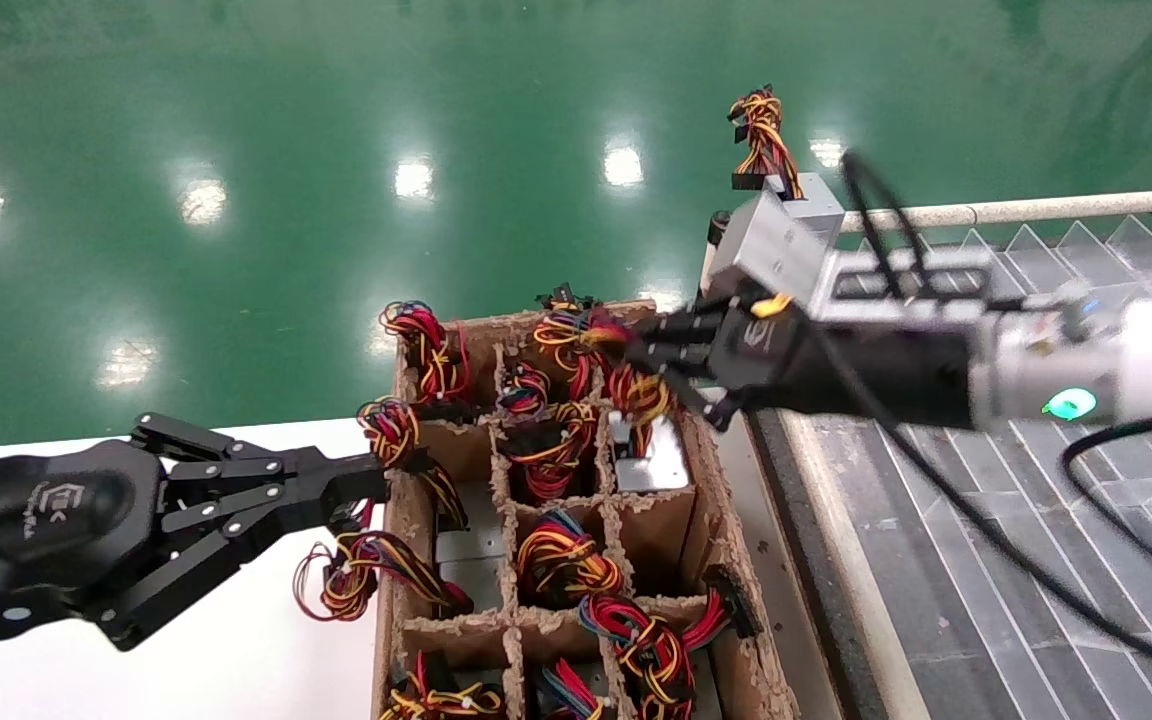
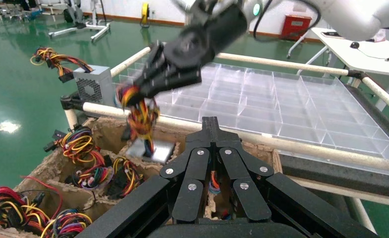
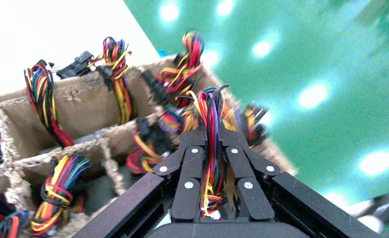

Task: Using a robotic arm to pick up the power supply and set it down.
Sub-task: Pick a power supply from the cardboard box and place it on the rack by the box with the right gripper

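My right gripper (image 1: 636, 350) reaches over the far right corner of the cardboard crate (image 1: 711, 530). It is shut on the red, yellow and black wires (image 3: 211, 111) of the power supply (image 1: 651, 462). That silver-grey box hangs tilted below the fingers, at the mouth of a crate compartment. In the left wrist view the right gripper (image 2: 133, 91) pinches the wire bundle (image 2: 142, 118) with the power supply (image 2: 155, 150) under it. My left gripper (image 1: 376, 478) is shut and holds nothing. It sits beside the crate's left wall, over the white table (image 1: 186, 650).
The crate's other compartments hold several more boxes with coloured wire bundles (image 1: 556, 560). Another grey box (image 1: 786, 220) with a twisted orange-yellow bundle stands in a corner of the clear tray. A clear divided tray (image 1: 1036, 560) lies right of the crate. Green floor lies beyond.
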